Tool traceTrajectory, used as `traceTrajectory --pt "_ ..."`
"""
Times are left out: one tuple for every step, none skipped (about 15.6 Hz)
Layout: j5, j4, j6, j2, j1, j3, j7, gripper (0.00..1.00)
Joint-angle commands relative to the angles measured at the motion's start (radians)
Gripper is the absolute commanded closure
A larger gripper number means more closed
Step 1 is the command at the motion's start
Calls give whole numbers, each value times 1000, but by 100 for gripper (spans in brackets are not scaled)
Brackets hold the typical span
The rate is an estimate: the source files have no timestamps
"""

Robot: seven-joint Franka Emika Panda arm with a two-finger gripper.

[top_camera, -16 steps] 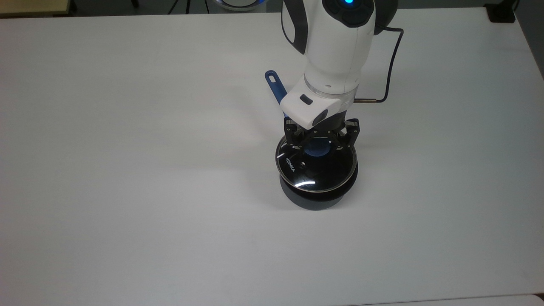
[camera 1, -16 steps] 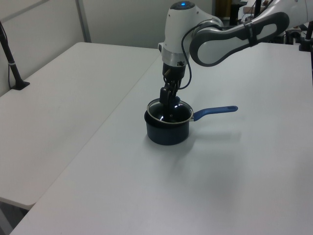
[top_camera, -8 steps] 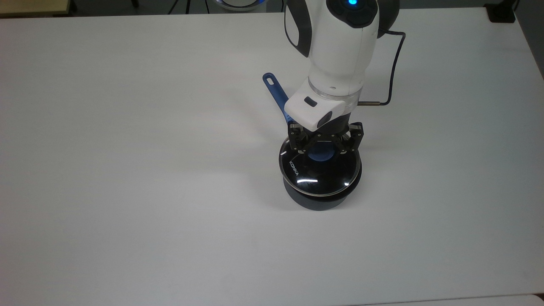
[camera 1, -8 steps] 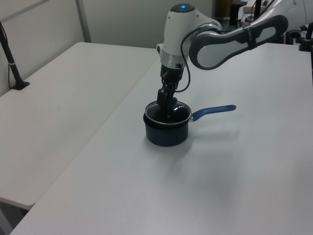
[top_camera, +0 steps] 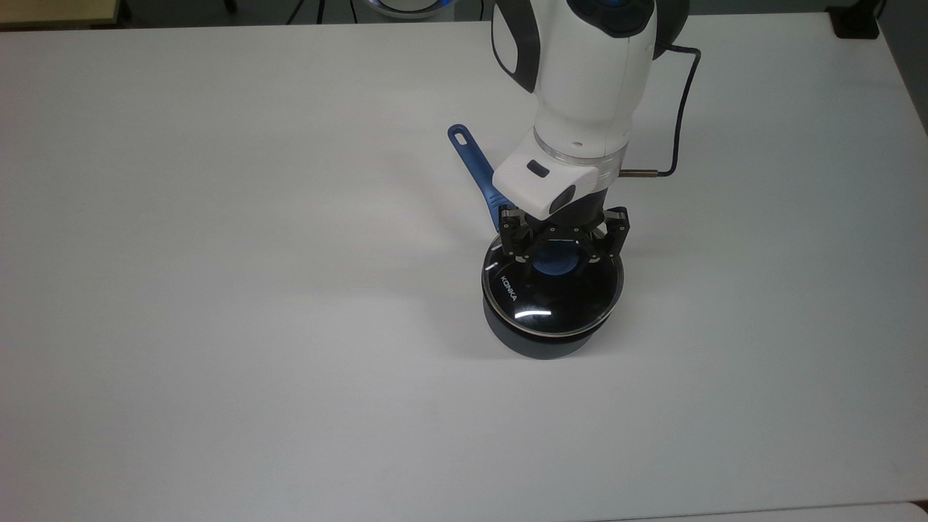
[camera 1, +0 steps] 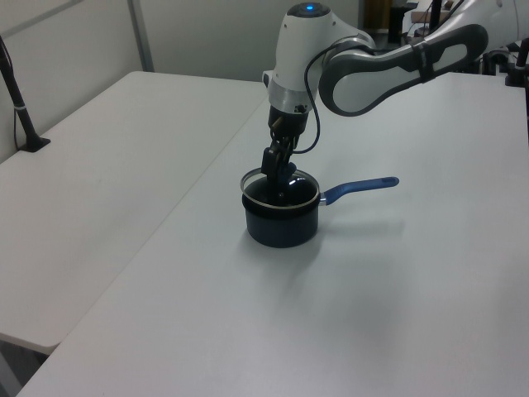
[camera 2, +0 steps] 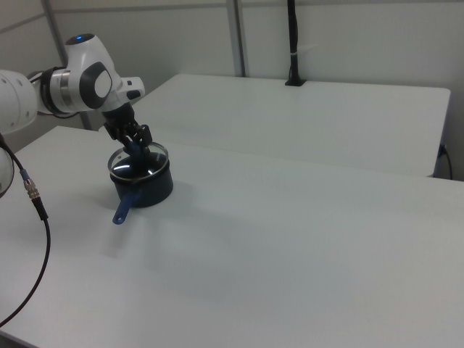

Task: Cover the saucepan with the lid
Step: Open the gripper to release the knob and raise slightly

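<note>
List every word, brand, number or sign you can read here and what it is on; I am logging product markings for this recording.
"KONKA": white lettering on the round clear glass lid with a metal rim, near its edge at the top view's left, read along the rim.
No other text, number or sign is readable on the dark grey saucepan with a blue handle, the robot arm or the white table.

Robotics lab showing: white worktables (camera 2: 304,217) sitting pushed together, Panda arm (camera 1: 388,62) reaching across bare tabletop, grey partition walls (camera 2: 348,36) standing behind, black pole (camera 2: 293,43) rising at table edge.
</note>
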Motion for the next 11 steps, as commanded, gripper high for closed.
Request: traceTrajectory --pt "-52 21 43 28 11 -6 37 43" --pt "-52 21 49 29 11 -4 43 43" --pt "-52 21 49 32 11 -4 44 43" --pt "-52 21 49 32 11 -4 45 43" --pt "-52 21 49 32 11 -4 50 43" --pt "-50 21 49 32 13 -4 50 43" --pt "-52 18 46 31 13 -4 50 43" --pt "-53 15 45 31 13 -4 50 42" --pt "-55 13 43 31 13 -4 48 42" --pt "-55 12 40 29 13 -4 45 42" --pt "-56 13 37 28 14 -4 44 42"
